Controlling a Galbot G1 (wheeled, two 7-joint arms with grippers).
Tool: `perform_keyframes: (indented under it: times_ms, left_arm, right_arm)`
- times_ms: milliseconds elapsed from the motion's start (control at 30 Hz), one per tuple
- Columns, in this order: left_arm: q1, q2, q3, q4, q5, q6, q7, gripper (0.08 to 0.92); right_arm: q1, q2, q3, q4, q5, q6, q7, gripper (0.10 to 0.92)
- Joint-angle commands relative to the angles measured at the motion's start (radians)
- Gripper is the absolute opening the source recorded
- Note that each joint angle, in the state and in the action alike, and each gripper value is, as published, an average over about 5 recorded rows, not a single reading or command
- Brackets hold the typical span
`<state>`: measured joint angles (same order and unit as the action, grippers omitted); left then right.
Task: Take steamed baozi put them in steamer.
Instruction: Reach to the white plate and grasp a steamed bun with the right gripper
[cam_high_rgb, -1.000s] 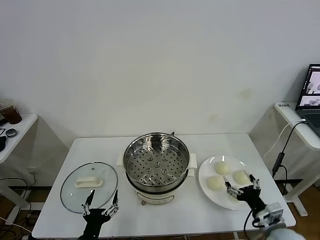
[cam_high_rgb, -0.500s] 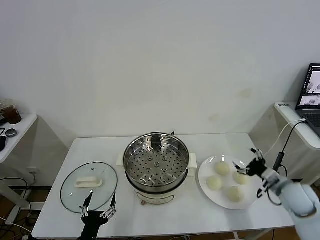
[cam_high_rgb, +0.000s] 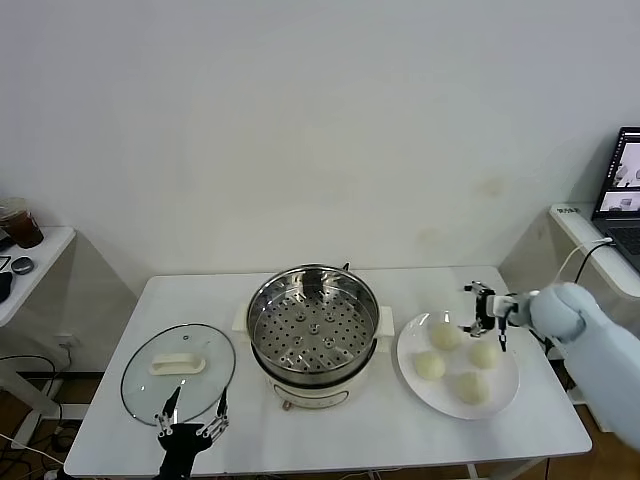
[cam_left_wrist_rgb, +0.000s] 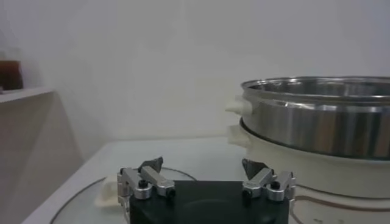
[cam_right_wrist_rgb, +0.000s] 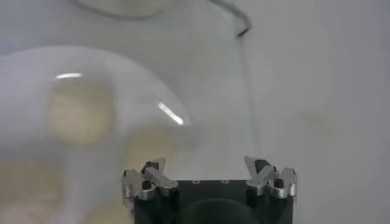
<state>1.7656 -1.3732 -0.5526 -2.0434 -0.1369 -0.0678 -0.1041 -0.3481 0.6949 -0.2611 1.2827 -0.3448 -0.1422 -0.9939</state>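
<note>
The steamer (cam_high_rgb: 312, 322) is a shiny steel pot with a perforated tray, standing mid-table with nothing in it. Several cream-white baozi lie on a white plate (cam_high_rgb: 408, 350) to its right, among them one (cam_high_rgb: 444, 335) at the back and one (cam_high_rgb: 472, 388) at the front. My right gripper (cam_high_rgb: 484, 315) hovers open over the plate's far right part, just above a baozi (cam_high_rgb: 483, 354) and touching nothing. The right wrist view has that gripper (cam_right_wrist_rgb: 210, 167) open, with blurred baozi (cam_right_wrist_rgb: 79, 112) below. My left gripper (cam_high_rgb: 190, 418) is open at the table's front edge.
A round glass lid (cam_high_rgb: 178, 362) with a white handle lies left of the steamer, just behind my left gripper (cam_left_wrist_rgb: 202, 167); the steamer wall (cam_left_wrist_rgb: 323, 115) rises beside it. A side table with a laptop (cam_high_rgb: 620, 190) and cables stands to the right.
My right arm swung down from the plate's front right edge to above its far right part, uncovering the front baozi. My left gripper sank slightly toward the front edge.
</note>
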Motion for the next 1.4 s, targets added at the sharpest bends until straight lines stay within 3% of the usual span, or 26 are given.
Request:
perform_keyframes:
  times_ms: [33,333,933,1167,1400]
  left_arm:
    - [0.001,-0.002,-0.014,-0.001,0.004,0.001,0.001,0.823]
    - [-0.006,-0.005,-0.020,0.000,0.005,0.001,0.002,0.823]
    - [-0.021,-0.013,-0.033,0.010,0.006,-0.009,0.009,0.823]
    - [-0.022,-0.013,-0.034,0.011,0.007,-0.011,0.009,0.823]
    - [-0.021,-0.014,-0.035,0.007,0.007,-0.012,0.009,0.823]
  right_arm:
    - [0.207,0.027,-0.263,-0.126,-0.003,-0.028,-0.144,0.823]
    - [0.206,0.090,-0.299,-0.156,0.037,0.004,-0.106,0.823]
    - [0.199,0.167,-0.303,-0.246,-0.051,0.068,-0.077,0.811]
    - [0.189,0.178,-0.311,-0.252,-0.045,0.061,-0.059,0.733]
    - [0.198,0.171,-0.323,-0.229,-0.029,0.050,-0.065,0.601]
